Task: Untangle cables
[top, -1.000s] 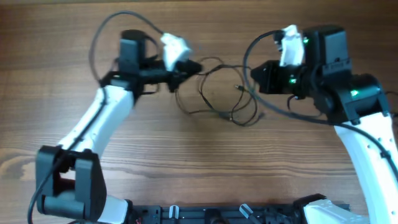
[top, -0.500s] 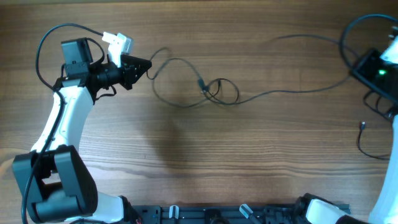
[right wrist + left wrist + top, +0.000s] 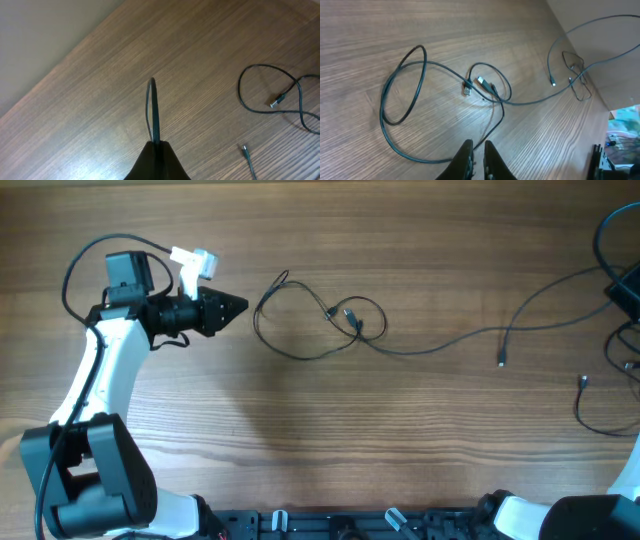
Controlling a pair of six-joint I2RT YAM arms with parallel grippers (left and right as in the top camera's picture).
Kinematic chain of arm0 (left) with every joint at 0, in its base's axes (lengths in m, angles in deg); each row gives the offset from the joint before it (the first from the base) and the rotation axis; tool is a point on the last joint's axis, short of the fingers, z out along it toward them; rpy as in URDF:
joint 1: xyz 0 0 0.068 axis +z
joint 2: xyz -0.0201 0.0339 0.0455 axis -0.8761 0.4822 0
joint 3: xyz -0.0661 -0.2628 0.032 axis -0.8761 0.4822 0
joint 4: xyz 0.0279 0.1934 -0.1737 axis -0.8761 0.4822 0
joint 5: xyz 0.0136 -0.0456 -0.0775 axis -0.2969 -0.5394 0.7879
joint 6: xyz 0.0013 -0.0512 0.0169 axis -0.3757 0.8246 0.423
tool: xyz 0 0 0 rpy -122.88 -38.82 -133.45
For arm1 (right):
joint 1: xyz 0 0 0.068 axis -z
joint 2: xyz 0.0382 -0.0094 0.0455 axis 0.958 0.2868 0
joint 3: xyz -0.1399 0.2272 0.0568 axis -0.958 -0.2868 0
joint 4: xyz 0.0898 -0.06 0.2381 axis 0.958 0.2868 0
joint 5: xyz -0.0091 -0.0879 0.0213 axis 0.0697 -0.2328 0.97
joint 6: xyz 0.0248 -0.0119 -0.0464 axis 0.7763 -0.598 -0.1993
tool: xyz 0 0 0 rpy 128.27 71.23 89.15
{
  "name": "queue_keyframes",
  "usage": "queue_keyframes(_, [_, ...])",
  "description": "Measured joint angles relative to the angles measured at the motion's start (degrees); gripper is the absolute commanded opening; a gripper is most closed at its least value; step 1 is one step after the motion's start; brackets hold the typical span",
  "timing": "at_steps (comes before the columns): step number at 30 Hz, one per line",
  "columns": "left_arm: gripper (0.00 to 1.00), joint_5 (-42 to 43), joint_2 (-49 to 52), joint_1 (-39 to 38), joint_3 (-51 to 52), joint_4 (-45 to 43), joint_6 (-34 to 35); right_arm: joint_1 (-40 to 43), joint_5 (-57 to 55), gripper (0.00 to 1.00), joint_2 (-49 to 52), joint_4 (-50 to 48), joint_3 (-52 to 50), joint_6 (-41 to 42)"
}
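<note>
The left jaws are slightly open with nothing between them. The tangled cables (image 3: 468, 89) lie on the counter (image 3: 370, 30) just ahead of their tips, not touching them. The right jaws are clenched on a thin cable loop (image 3: 155, 110) that sticks straight out beyond their tips. A loose plug end (image 3: 274, 103) lies off to their right.

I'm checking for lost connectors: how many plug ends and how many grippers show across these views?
Plug ends: 5 clearly visible, two in the tangle, three off to the right
Grippers: 2, left gripper, right gripper
Total: 7
</note>
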Motion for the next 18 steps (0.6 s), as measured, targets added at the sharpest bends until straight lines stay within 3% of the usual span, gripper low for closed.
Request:
queue_keyframes(5, [0.15,0.00,0.00,-1.20,0.00,1.62,0.00,0.00,-0.02,0.04,0.31,0.94,6.97,0.24])
queue_keyframes(11, [0.16,0.00,0.00,-7.61,0.00,1.73,0.00,0.00,1.49,0.04,0.35,1.18,31.52,-4.31])
queue_keyframes(15, [0.17,0.00,0.00,-12.04,0.00,0.26,0.00,0.00,2.16,0.04,0.72,3.39,34.53,-7.45])
queue_keyframes(18, [0.18,0.02,0.00,-14.36,0.00,-0.85,1.07,0.00,-0.48,0.04,7.02,8.48,34.75,-7.96])
